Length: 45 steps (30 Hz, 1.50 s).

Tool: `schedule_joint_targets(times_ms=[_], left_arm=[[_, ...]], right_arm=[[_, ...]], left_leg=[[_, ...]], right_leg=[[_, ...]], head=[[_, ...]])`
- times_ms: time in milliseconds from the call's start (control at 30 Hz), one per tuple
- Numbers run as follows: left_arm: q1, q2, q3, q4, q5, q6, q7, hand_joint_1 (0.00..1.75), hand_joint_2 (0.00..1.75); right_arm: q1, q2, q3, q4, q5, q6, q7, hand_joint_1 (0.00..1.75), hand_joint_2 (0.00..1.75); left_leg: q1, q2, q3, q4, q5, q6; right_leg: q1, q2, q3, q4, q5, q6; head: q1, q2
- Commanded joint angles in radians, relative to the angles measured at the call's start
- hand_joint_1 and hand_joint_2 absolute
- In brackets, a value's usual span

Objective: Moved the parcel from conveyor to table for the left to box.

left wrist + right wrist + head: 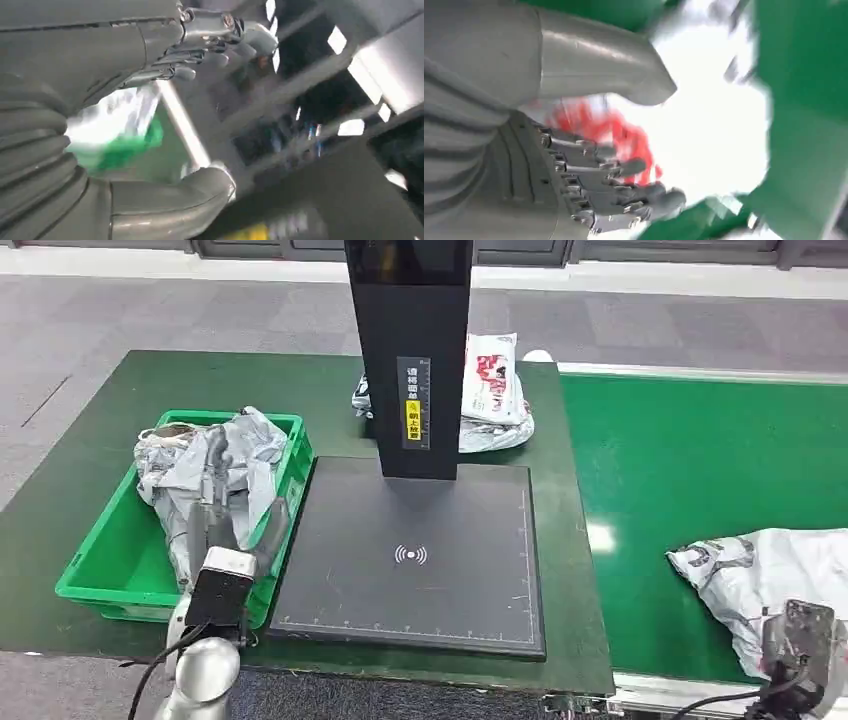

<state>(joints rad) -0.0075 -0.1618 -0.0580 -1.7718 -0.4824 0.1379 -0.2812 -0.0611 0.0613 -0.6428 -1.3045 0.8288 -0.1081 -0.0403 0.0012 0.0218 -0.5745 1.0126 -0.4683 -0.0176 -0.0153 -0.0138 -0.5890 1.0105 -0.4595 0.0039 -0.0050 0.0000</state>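
Observation:
A white parcel (770, 575) with dark print lies on the green conveyor belt (690, 460) at the near right. My right hand (800, 645) hovers over its near edge. In the right wrist view that hand (524, 165) has thumb and fingers (624, 167) spread, with the white, red-printed parcel (704, 125) just beyond them and nothing gripped. My left hand (225, 515) stands raised over the green bin (100, 560), where a crumpled grey parcel (215, 465) lies. The left wrist view shows the left hand (130, 60) with its fingers apart and empty.
A black scanner pad (410, 560) with a tall black post (410, 350) occupies the middle of the dark green table (90, 430). Behind the post lie white and red parcels (495, 390). The conveyor's metal edge runs along the near right.

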Motion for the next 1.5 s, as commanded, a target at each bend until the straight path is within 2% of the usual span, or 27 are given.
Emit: schedule_joint_targets(times_ms=[33, 67, 133, 267, 467, 567, 600, 633, 700, 733, 767, 800, 933, 1033, 1167, 1200, 1267, 1400, 1500], left_arm=[[0.024, -0.019, -0.119, 0.257, 0.092, -0.091, -0.011, 0.00, 1.75], [0.024, -0.019, -0.119, 0.257, 0.092, -0.091, -0.011, 0.00, 1.75], [0.011, -0.018, -0.132, 0.272, 0.095, -0.095, -0.004, 0.00, 1.75], [0.008, -0.011, -0.145, 0.290, 0.096, -0.094, -0.003, 0.00, 1.75], [0.002, -0.011, -0.154, 0.305, 0.095, -0.095, -0.003, 0.00, 1.75], [-0.019, -0.012, -0.169, 0.328, 0.096, -0.104, 0.001, 0.00, 1.75], [-0.038, -0.010, -0.179, 0.348, 0.097, -0.110, 0.003, 0.00, 1.75], [-0.052, -0.011, -0.182, 0.363, 0.098, -0.112, 0.004, 0.00, 1.75], [-0.088, -0.012, -0.192, 0.400, 0.102, -0.117, 0.004, 0.00, 1.75], [-0.097, -0.012, -0.194, 0.410, 0.104, -0.118, 0.004, 0.00, 1.75], [-0.103, -0.011, -0.197, 0.418, 0.105, -0.119, 0.004, 0.00, 1.75], [-0.106, -0.010, -0.199, 0.423, 0.106, -0.120, 0.004, 0.00, 1.75], [-0.111, -0.007, -0.206, 0.441, 0.110, -0.121, -0.003, 0.00, 1.75], [-0.112, -0.001, -0.210, 0.446, 0.115, -0.120, -0.010, 0.00, 1.75], [-0.102, 0.004, -0.211, 0.440, 0.118, -0.118, -0.013, 0.00, 1.75], [-0.100, 0.005, -0.211, 0.438, 0.118, -0.117, -0.013, 0.00, 1.75], [-0.090, 0.004, -0.206, 0.429, 0.118, -0.115, -0.014, 0.00, 1.75], [-0.085, 0.004, -0.203, 0.424, 0.118, -0.114, -0.013, 0.00, 1.75], [-0.086, 0.003, -0.202, 0.424, 0.118, -0.114, -0.013, 0.00, 1.75]], right_arm=[[-0.132, -0.235, -0.075, 0.383, 0.354, -0.156, 0.118, 0.00, 1.75], [-0.132, -0.235, -0.075, 0.383, 0.354, -0.156, 0.118, 0.00, 1.75], [-0.126, -0.238, -0.054, 0.397, 0.427, -0.192, 0.159, 0.00, 1.75], [-0.123, -0.227, -0.047, 0.413, 0.485, -0.216, 0.194, 0.00, 1.75], [-0.148, -0.242, -0.048, 0.466, 0.511, -0.210, 0.207, 0.00, 1.75], [-0.178, -0.275, -0.063, 0.580, 0.553, -0.174, 0.245, 0.00, 1.75], [-0.196, -0.290, -0.059, 0.650, 0.570, -0.118, 0.246, 0.00, 1.75], [-0.201, -0.294, -0.052, 0.678, 0.581, -0.111, 0.243, 0.00, 1.75], [-0.230, -0.289, -0.034, 0.779, 0.585, -0.012, 0.201, 0.00, 1.75], [-0.239, -0.279, -0.030, 0.802, 0.582, -0.008, 0.192, 0.00, 1.75], [-0.248, -0.271, -0.015, 0.828, 0.587, 0.005, 0.183, 0.33, 1.75], [-0.253, -0.261, -0.007, 0.839, 0.591, 0.004, 0.185, 1.75, 1.75], [-0.281, -0.221, 0.014, 0.865, 0.566, 0.027, 0.112, 1.75, 1.75], [-0.298, -0.198, 0.036, 0.853, 0.549, 0.023, 0.097, 1.75, 1.75], [-0.324, -0.158, 0.057, 0.816, 0.499, 0.004, 0.059, 1.75, 1.75], [-0.327, -0.153, 0.066, 0.812, 0.493, 0.006, 0.064, 1.75, 1.75], [-0.335, -0.135, 0.084, 0.790, 0.452, -0.012, 0.051, 1.75, 1.75], [-0.341, -0.129, 0.097, 0.784, 0.433, -0.017, 0.052, 1.75, 1.75], [-0.337, -0.134, 0.103, 0.784, 0.425, -0.016, 0.052, 1.75, 1.75]], left_leg=[[0.000, -0.006, 0.003, -0.003, 0.001, 0.002], [0.001, -0.008, 0.002, -0.003, 0.002, 0.003], [0.001, -0.003, 0.002, -0.002, 0.000, 0.002], [0.000, -0.006, 0.002, -0.003, 0.000, 0.003], [0.000, -0.004, 0.001, -0.001, -0.001, 0.003], [-0.001, -0.004, 0.001, -0.002, 0.000, 0.003], [0.000, -0.005, 0.001, -0.002, 0.000, 0.003], [0.000, -0.005, 0.001, -0.001, 0.000, 0.003], [0.000, -0.004, 0.001, -0.001, 0.000, 0.003], [0.000, -0.005, 0.001, -0.002, 0.000, 0.003], [0.001, -0.005, 0.002, -0.003, 0.002, 0.003], [0.001, -0.003, 0.001, -0.002, 0.001, 0.003], [0.000, -0.001, 0.002, -0.002, 0.000, 0.003], [0.001, 0.001, 0.002, -0.001, 0.000, 0.003], [0.004, 0.014, -0.005, -0.001, -0.003, 0.002], [0.005, 0.020, -0.003, -0.001, -0.005, 0.002], [0.005, 0.021, -0.004, -0.002, -0.004, 0.003], [0.006, 0.034, -0.002, 0.001, -0.007, 0.002], [0.004, 0.029, 0.000, 0.000, -0.004, 0.001]], right_leg=[[-0.001, -0.004, 0.005, -0.005, 0.001, 0.001], [0.000, -0.004, 0.007, -0.007, 0.001, 0.002], [0.001, 0.000, 0.005, -0.005, 0.001, 0.001], [0.000, -0.002, 0.006, -0.006, 0.002, 0.001], [-0.001, -0.001, 0.003, -0.003, 0.001, 0.001], [-0.001, -0.001, 0.003, -0.003, 0.001, 0.001], [0.000, -0.001, 0.004, -0.005, 0.002, 0.001], [-0.001, -0.002, 0.004, -0.003, 0.001, 0.001], [-0.001, -0.002, 0.004, -0.003, 0.001, 0.001], [0.000, -0.002, 0.005, -0.004, 0.001, 0.001], [0.001, -0.001, 0.005, -0.007, 0.003, 0.001], [0.000, 0.000, 0.005, -0.005, 0.002, 0.001], [0.000, 0.002, 0.004, -0.003, 0.002, 0.001], [0.001, 0.004, 0.004, -0.004, 0.002, 0.001], [0.005, 0.016, 0.005, -0.005, 0.006, 0.001], [0.004, 0.022, 0.004, -0.004, 0.006, 0.000], [0.005, 0.023, 0.003, -0.006, 0.008, 0.000], [0.006, 0.034, 0.003, -0.004, 0.010, -0.002], [0.004, 0.028, 0.004, -0.003, 0.008, -0.002]], head=[[0.000, 0.000], [0.000, 0.000], [0.000, 0.000], [0.000, 0.000], [0.001, 0.000], [0.000, 0.000], [0.000, 0.000], [0.001, 0.000], [0.000, 0.000], [0.000, 0.000], [0.000, 0.000], [0.001, 0.000], [0.000, 0.000], [0.000, 0.000], [0.001, 0.000], [0.001, 0.000], [0.001, 0.000], [0.001, 0.000], [0.000, 0.000]])
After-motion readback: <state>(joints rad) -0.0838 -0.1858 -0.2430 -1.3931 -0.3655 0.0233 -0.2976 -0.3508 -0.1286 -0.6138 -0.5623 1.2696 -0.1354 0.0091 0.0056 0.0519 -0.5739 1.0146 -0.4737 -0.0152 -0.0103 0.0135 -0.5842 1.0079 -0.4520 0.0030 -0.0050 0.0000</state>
